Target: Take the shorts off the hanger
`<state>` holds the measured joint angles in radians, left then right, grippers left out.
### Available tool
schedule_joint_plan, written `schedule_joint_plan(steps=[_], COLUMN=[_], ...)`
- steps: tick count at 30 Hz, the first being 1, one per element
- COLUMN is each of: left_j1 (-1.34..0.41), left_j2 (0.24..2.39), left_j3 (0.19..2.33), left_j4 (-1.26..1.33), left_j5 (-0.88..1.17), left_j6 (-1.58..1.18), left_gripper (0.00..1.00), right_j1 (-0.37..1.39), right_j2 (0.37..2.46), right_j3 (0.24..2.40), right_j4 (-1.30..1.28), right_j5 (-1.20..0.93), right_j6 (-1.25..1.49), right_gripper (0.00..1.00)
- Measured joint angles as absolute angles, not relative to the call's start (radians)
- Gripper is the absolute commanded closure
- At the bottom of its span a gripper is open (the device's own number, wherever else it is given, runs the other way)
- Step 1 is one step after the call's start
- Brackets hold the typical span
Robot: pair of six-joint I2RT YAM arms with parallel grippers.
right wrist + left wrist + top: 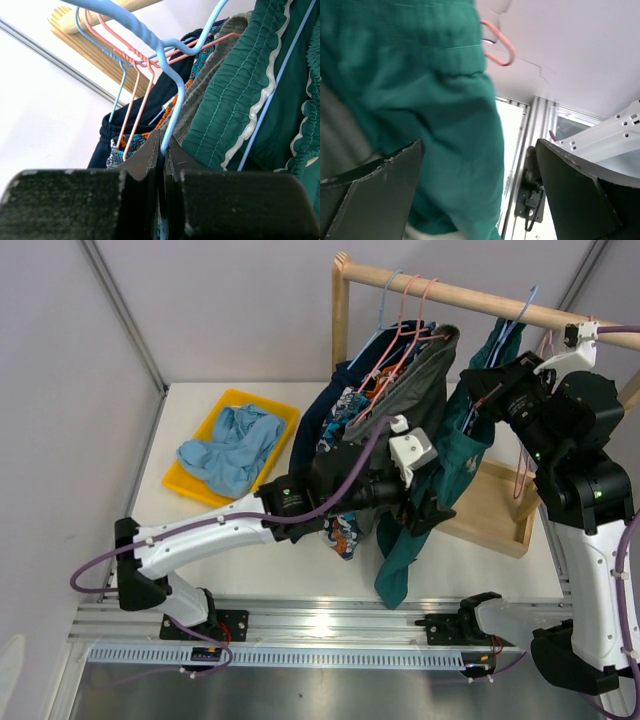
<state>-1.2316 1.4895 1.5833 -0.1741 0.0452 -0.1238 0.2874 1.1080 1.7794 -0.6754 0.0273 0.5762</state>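
The teal green shorts (462, 445) hang on a light blue hanger (132, 22) under the wooden rail (470, 298), with one leg dangling far below it. The right gripper (161, 150) is pinched tight on that hanger's wire. The left gripper (480, 195) is spread wide, with teal cloth hanging in the gap. The grey shorts (425, 375), navy shorts (330, 410) and patterned shorts (345, 535) bunch up further left along the rail. The light blue shorts (232, 448) lie in a yellow tray (262, 400), past the rail's left end.

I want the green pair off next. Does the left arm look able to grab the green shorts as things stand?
Probably yes: the left gripper is open and the green shorts hang between its fingers, nothing in front. The right gripper pinches a blue hanger.
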Motion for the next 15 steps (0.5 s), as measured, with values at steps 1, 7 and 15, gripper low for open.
schedule_joint_plan(steps=[1,7,15], left_j1=[-1.237,-1.242,-1.251], left_j2=[1.507,1.572,1.612], left_j3=[1.586,1.601,1.633], left_j4=[-0.163,-0.125,-0.116], left_j5=[0.051,0.067,0.050], left_j6=[-0.124,-0.137,-0.128], left_gripper=[0.01,0.32,1.00], right_j1=[0.287,0.288,0.287], right_j2=[1.105,1.095,1.072], right_j3=[1.779,1.779,1.779], right_j4=[-0.678,-0.685,-0.685], right_j5=[0.026,0.002,-0.004], right_j6=[0.576,0.577,0.584], right_gripper=[1.00,1.00,1.00])
